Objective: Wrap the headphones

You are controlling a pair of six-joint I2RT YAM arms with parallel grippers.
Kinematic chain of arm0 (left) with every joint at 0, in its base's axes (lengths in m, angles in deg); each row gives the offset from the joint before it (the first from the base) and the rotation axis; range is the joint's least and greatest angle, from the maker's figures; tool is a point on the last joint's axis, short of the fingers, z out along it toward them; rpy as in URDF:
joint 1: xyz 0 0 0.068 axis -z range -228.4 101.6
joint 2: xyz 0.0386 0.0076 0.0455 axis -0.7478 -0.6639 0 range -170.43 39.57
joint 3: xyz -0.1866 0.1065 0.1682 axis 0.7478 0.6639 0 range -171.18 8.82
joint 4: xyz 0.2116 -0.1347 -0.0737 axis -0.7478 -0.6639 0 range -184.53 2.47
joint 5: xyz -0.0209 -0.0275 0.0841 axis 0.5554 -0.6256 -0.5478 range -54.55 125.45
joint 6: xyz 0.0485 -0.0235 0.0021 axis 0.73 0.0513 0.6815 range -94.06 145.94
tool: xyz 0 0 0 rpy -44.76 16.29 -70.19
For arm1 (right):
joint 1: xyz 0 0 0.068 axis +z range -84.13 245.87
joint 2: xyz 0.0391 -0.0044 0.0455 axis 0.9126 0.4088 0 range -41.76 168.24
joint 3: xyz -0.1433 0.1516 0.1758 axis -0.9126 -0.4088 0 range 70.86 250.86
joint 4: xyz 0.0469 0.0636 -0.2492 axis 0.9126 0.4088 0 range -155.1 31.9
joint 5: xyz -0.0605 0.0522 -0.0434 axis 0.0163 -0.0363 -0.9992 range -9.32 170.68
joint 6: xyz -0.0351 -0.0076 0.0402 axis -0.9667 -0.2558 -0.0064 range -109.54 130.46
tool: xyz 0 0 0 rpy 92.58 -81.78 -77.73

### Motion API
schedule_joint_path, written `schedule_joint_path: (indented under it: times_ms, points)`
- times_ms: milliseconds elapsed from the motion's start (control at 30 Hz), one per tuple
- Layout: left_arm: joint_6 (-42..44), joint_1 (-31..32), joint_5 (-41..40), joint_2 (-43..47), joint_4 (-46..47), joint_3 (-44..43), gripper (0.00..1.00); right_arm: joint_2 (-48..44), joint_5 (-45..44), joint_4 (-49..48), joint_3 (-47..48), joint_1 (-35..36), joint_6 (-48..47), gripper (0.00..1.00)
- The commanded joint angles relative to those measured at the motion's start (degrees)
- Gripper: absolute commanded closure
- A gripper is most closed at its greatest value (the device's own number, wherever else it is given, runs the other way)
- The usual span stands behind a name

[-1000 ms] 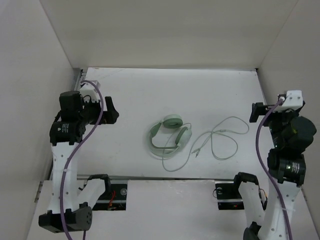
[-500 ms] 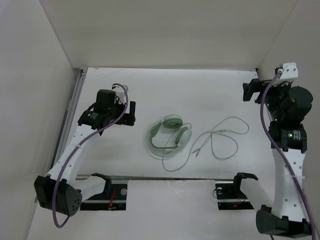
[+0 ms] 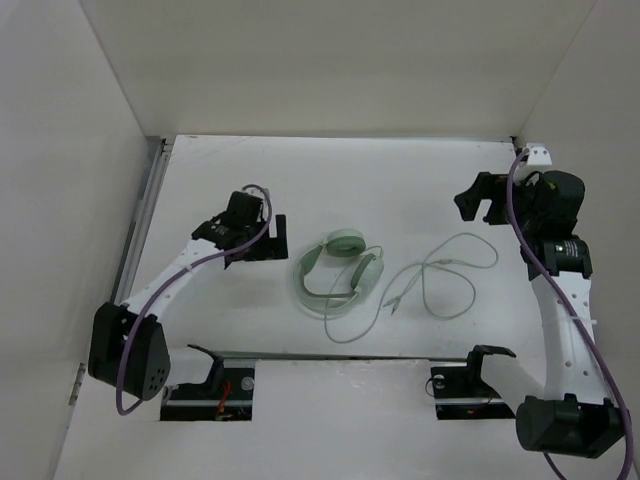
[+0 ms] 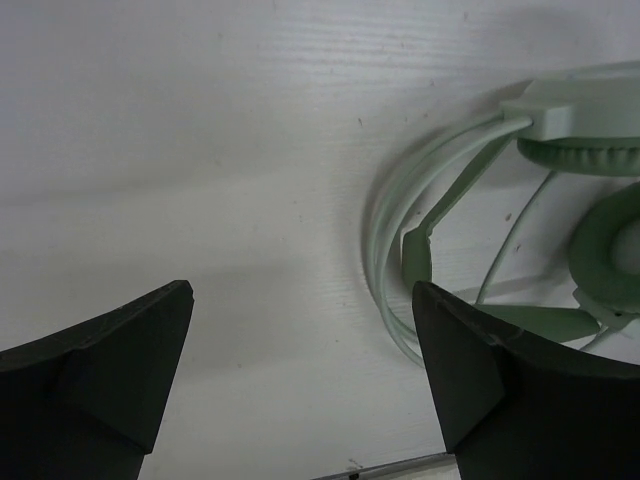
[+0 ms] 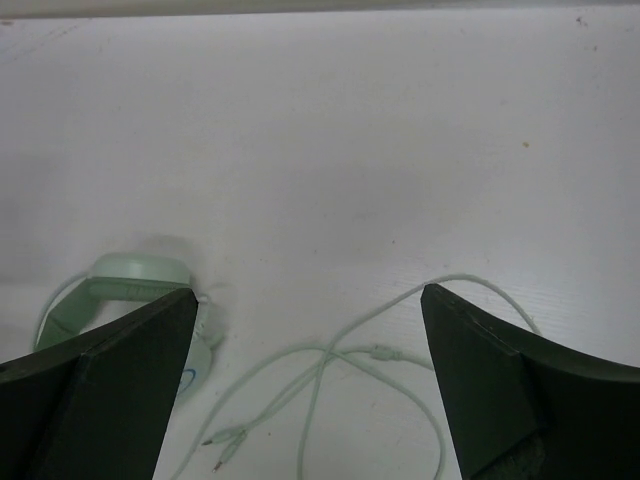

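Both arms have swung inward since half a second ago. Left gripper [image 3: 272,240] now sits just beside the headband, jaws apart, holding nothing. Right gripper [image 3: 480,202] hangs over the far right of the table [image 3: 400,170], jaws also apart and empty.

Count: one set of headphones [image 3: 338,272], two earcups, one cord [image 5: 380,350]. They lie flat mid-table, headband arc bulging left toward the left gripper, earcups to the right, long axis running far to near. Cord trails right in loose loops.
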Motion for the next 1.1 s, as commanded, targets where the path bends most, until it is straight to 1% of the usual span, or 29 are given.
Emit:
schedule_joint_path:
  times_ms: [0, 67, 200, 267, 400, 533, 667, 767, 833, 933, 967, 1067]
  points:
    - [-6.0, 4.0, 1.3, -2.5, 3.4, 2.8, 0.12, -1.0, 0.7, -1.8, -1.4, 0.3, 0.3, 0.0]
    - [-6.8, 5.5, 1.4, -3.9, 4.7, 3.3, 0.13, -1.2, 0.9, -1.9, -2.3, 0.3, 0.3, 0.0]
    - [-10.6, 9.0, 1.4, -7.6, 6.5, 3.4, 0.22, -1.9, 1.2, -2.0, -3.9, -0.3, 0.9, 0.0]
    - [-11.2, 10.6, 1.6, -8.6, 7.1, 4.0, 0.23, -2.2, 1.3, -2.0, -4.2, -0.8, 1.0, 0.0]
    - [-12.5, 13.7, 1.6, -9.3, 8.4, 5.3, 0.27, -3.5, 1.6, -2.5, -5.5, -2.2, 1.7, 0.0]
    - [-13.3, 15.5, 1.5, -10.2, 9.0, 8.2, 0.34, -4.4, 2.5, -3.4, -5.9, -3.0, 2.9, 0.0]
    - [-13.9, 15.8, 0.8, -11.6, 10.5, 11.4, 0.46, -5.1, 3.5, -4.6, -5.3, -4.3, 4.8, 0.0]
    - [-13.1, 14.8, 0.1, -13.1, 11.3, 11.6, 0.53, -6.2, 4.5, -5.1, -5.6, -5.1, 6.0, 0.0]
    - [-11.6, 14.0, -1.4, -14.4, 11.4, 10.3, 0.63, -7.0, 5.0, -5.5, -6.3, -5.6, 6.9, 0.0]
    - [-8.7, 11.8, -4.1, -16.6, 11.9, 7.6, 0.83, -8.4, 5.5, -6.2, -7.7, -6.0, 7.4, 0.0]
    - [-7.7, 10.6, -4.9, -17.1, 12.0, 6.3, 0.87, -8.8, 5.5, -6.3, -8.1, -6.0, 7.4, 0.0]
    - [-3.5, 7.5, -6.2, -18.8, 12.6, 1.9, 0.91, -9.6, 5.5, -6.7, -8.7, -6.0, 7.0, 0.0]
